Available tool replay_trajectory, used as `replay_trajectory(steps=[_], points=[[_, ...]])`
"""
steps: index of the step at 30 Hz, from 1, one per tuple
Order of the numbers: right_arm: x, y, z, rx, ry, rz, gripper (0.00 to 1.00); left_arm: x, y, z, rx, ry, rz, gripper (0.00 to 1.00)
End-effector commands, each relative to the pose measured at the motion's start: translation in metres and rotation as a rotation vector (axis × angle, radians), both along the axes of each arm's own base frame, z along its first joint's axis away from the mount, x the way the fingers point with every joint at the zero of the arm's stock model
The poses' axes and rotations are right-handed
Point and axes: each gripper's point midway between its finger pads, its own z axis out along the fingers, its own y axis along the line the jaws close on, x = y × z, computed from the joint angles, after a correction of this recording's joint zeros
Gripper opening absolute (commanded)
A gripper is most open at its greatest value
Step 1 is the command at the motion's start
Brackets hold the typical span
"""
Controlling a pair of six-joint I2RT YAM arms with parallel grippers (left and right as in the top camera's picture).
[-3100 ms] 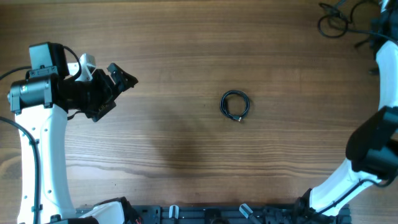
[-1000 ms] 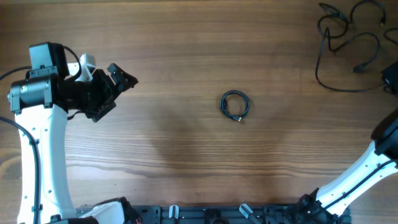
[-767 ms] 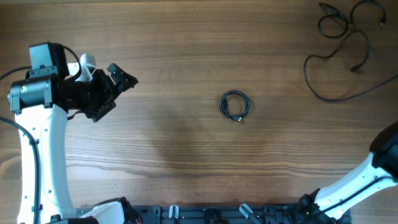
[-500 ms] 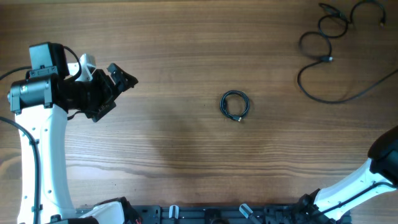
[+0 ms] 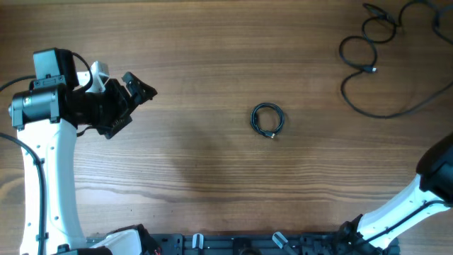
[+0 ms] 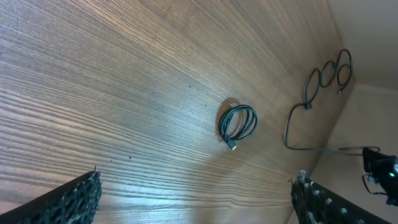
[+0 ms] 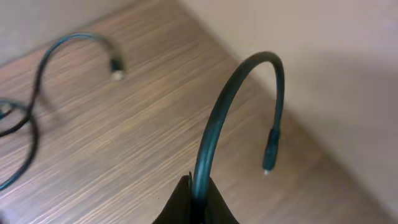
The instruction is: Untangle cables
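Note:
A small coiled black cable bundle (image 5: pixel 267 119) lies at the table's middle; it also shows in the left wrist view (image 6: pixel 237 123). Loose black cable loops (image 5: pixel 368 57) lie at the far right corner and show in the left wrist view (image 6: pixel 317 87). My right gripper (image 7: pixel 196 198) is shut on one thin dark cable (image 7: pixel 227 112), which arches up with its plug end (image 7: pixel 269 163) hanging free. In the overhead view the right gripper is beyond the right edge. My left gripper (image 5: pixel 138 90) is open and empty, at the left, far from the coil.
The right arm's white link (image 5: pixel 417 205) crosses the lower right corner. The left arm (image 5: pixel 42 142) stands along the left edge. A black rail (image 5: pixel 269 244) runs along the front edge. The table's far edge meets a pale wall (image 7: pixel 323 74).
The right arm has swung off to the right, pulling a cable out of the corner pile into long loose loops. The coil and left arm have not moved.

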Motion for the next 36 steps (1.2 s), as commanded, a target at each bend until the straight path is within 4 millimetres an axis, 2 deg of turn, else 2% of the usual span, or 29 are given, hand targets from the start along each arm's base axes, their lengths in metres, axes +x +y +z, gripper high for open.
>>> replay_trajectory(steps=[1, 2, 4, 5, 8, 9, 10, 12, 14, 16, 18, 19, 21, 22, 23, 24, 25, 28, 29, 30, 33, 36], points=[[-0.009, -0.006, 0.061, -0.192, 0.002, 0.006, 0.04, 0.002, 0.002, 0.005, 0.015, -0.029, -0.010, 1.00], [-0.004, 0.000, 0.058, -0.203, 0.019, 0.042, 0.05, 0.002, 0.002, 0.005, 0.015, -0.029, -0.010, 1.00], [0.020, 0.025, 0.045, -0.203, 0.048, 0.234, 0.05, 0.002, 0.002, 0.005, 0.015, -0.029, -0.010, 1.00], [0.030, 0.039, 0.030, -0.241, 0.125, 0.337, 0.05, 0.002, 0.002, 0.005, 0.015, -0.029, -0.010, 1.00], [0.038, 0.046, 0.002, -0.279, 0.234, 0.350, 0.05, 0.002, 0.002, 0.005, 0.015, -0.029, -0.010, 1.00], [0.041, 0.053, -0.010, -0.257, 0.252, 0.363, 0.20, 0.002, 0.002, 0.005, 0.015, -0.029, -0.010, 1.00], [0.043, 0.062, -0.021, -0.228, 0.269, 0.385, 0.27, 0.002, 0.002, 0.005, 0.015, -0.029, -0.010, 1.00], [0.046, 0.078, -0.033, -0.172, 0.272, 0.401, 0.26, 0.002, 0.002, 0.005, 0.015, -0.029, -0.010, 1.00], [0.044, 0.087, -0.040, -0.098, 0.249, 0.350, 0.30, 0.002, 0.002, 0.005, 0.015, -0.029, -0.010, 1.00], [0.034, 0.091, -0.049, -0.011, 0.252, 0.288, 0.46, 0.002, 0.002, 0.005, 0.015, -0.029, -0.010, 1.00], [0.025, 0.096, -0.057, 0.022, 0.288, 0.287, 0.48, 0.002, 0.002, 0.005, 0.015, -0.029, -0.010, 1.00], [0.021, 0.109, -0.065, 0.103, 0.287, 0.302, 0.51, 0.002, 0.002, 0.005, 0.015, -0.029, -0.010, 1.00], [0.024, 0.149, -0.073, 0.296, 0.236, 0.412, 0.59, 0.002, 0.002, 0.005, 0.015, -0.029, -0.010, 1.00], [0.027, 0.182, -0.072, 0.448, 0.177, 0.519, 0.61, 0.002, 0.002, 0.005, 0.015, -0.029, -0.010, 1.00], [0.030, 0.200, -0.069, 0.533, 0.134, 0.562, 0.61, 0.002, 0.002, 0.005, 0.015, -0.029, -0.010, 1.00], [0.032, 0.208, -0.069, 0.576, 0.113, 0.558, 0.61, 0.002, 0.002, 0.005, 0.015, -0.029, -0.010, 1.00], [0.031, 0.201, -0.072, 0.557, 0.132, 0.497, 0.60, 0.002, 0.002, 0.005, 0.015, -0.029, -0.010, 1.00], [0.010, 0.142, -0.083, 0.365, 0.238, 0.169, 0.71, 0.002, 0.002, 0.005, 0.015, -0.029, -0.010, 1.00], [0.009, 0.131, -0.084, 0.312, 0.250, 0.142, 0.74, 0.002, 0.002, 0.005, 0.015, -0.029, -0.010, 1.00], [0.017, 0.127, -0.087, 0.260, 0.258, 0.198, 0.80, 0.002, 0.002, 0.005, 0.015, -0.029, -0.010, 1.00], [0.037, 0.115, -0.103, 0.174, 0.255, 0.280, 0.83, 0.002, 0.002, 0.005, 0.015, -0.029, -0.010, 1.00], [0.051, 0.093, -0.124, 0.117, 0.221, 0.292, 0.85, 0.002, 0.002, 0.005, 0.015, -0.030, -0.010, 1.00]])
